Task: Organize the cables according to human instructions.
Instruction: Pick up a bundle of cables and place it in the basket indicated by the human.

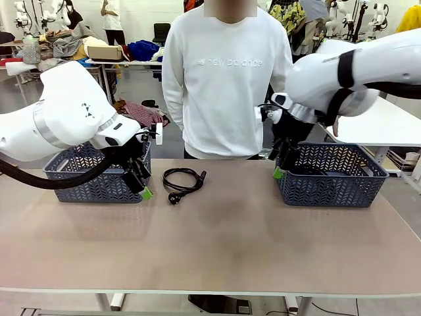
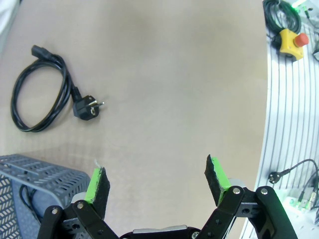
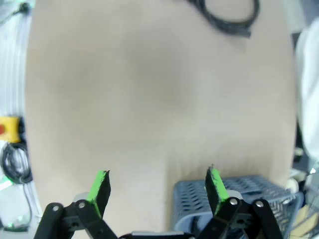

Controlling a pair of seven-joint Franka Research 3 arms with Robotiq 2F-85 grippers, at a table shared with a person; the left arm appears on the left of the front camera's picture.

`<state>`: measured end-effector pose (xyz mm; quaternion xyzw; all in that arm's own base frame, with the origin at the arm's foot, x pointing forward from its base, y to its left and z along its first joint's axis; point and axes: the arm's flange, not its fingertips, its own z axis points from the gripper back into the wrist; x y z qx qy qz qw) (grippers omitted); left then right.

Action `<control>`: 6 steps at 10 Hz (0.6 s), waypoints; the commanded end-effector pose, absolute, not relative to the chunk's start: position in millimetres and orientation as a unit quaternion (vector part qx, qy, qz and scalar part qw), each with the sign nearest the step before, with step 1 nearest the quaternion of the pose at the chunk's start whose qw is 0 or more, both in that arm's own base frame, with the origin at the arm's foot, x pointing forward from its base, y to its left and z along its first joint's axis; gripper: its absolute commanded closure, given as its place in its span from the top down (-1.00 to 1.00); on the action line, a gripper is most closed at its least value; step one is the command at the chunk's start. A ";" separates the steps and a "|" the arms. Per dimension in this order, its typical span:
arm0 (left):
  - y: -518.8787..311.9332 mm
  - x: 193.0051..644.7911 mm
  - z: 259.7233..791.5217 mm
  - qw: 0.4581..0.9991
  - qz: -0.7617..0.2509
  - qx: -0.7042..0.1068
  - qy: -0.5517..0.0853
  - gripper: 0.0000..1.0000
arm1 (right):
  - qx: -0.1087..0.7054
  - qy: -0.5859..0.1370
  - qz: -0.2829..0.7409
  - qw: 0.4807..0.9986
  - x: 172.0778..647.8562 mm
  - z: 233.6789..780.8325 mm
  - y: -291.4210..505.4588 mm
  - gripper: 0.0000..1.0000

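One coiled black cable (image 1: pixel 183 180) with a chunky plug lies on the table between the two baskets, in front of the person. In the left wrist view the same cable (image 2: pixel 44 97) sits at the upper left. The right wrist view catches part of its coil (image 3: pixel 227 14) at the top edge. My left gripper (image 1: pixel 141 182) hangs open beside the left basket (image 1: pixel 92 182), its green pads apart with nothing between them. A thin black cord (image 2: pixel 26 198) shows inside that basket. My right gripper (image 1: pixel 281 164) is open at the near left corner of the right basket (image 1: pixel 332 186).
The person in a white sweatshirt (image 1: pixel 225 85) stands at the far edge, arms down. A yellow stop button (image 2: pixel 290 41) and loose wires lie on the metal rail beyond the table's edge. Broad bare tabletop (image 1: pixel 217 243) stretches across the front.
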<state>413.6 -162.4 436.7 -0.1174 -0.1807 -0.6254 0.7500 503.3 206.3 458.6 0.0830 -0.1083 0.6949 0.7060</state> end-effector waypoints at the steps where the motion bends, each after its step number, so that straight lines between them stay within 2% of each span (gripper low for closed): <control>1: -160.7 412.7 437.0 0.753 -0.619 -0.119 -0.186 1.00 | 0.063 -0.105 0.776 0.619 525.7 461.9 223.6 1.00; 6: -160.7 412.7 437.0 0.753 -0.619 -0.119 -0.186 1.00 | 0.055 -0.082 0.888 0.449 541.5 456.2 282.9 1.00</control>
